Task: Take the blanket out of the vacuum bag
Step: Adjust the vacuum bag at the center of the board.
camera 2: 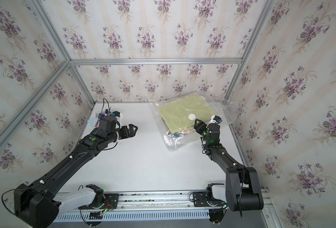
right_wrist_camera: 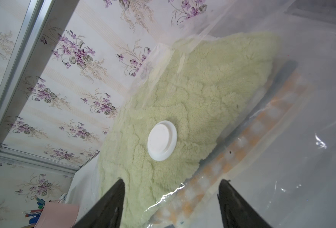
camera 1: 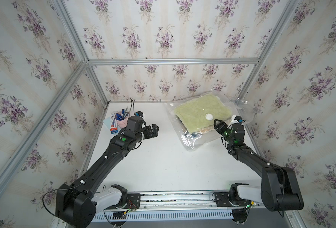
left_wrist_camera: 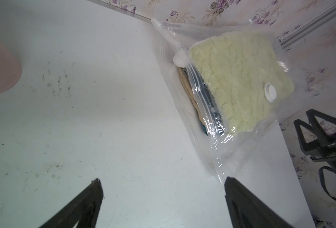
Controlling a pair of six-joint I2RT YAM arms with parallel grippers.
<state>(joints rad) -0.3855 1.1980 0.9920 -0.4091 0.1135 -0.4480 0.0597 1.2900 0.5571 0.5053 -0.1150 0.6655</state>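
The vacuum bag [camera 1: 194,142] [camera 2: 173,142] lies at the back right of the white table, clear and crinkly. Its white valve [camera 1: 209,116] [right_wrist_camera: 162,140] faces up. Inside is the folded pale green fluffy blanket [camera 1: 200,112] [camera 2: 183,110] [left_wrist_camera: 242,79] [right_wrist_camera: 202,98], on top of an orange-checked layer [right_wrist_camera: 262,128]. The zip edge with a white slider [left_wrist_camera: 180,58] faces the table's middle. My right gripper [camera 1: 218,123] [camera 2: 198,122] [right_wrist_camera: 172,180] is at the bag's near right corner just short of the valve, with its jaws apart. My left gripper [camera 1: 155,131] [camera 2: 134,130] [left_wrist_camera: 163,179] hangs open over bare table, left of the bag.
A pink cup of pens [camera 1: 121,120] [left_wrist_camera: 1,65] and some cards [camera 1: 111,124] stand at the back left, right behind my left wrist. Flowered walls and aluminium posts [camera 1: 248,79] close in the table. The arms' base rail [camera 1: 173,197] runs along the front edge.
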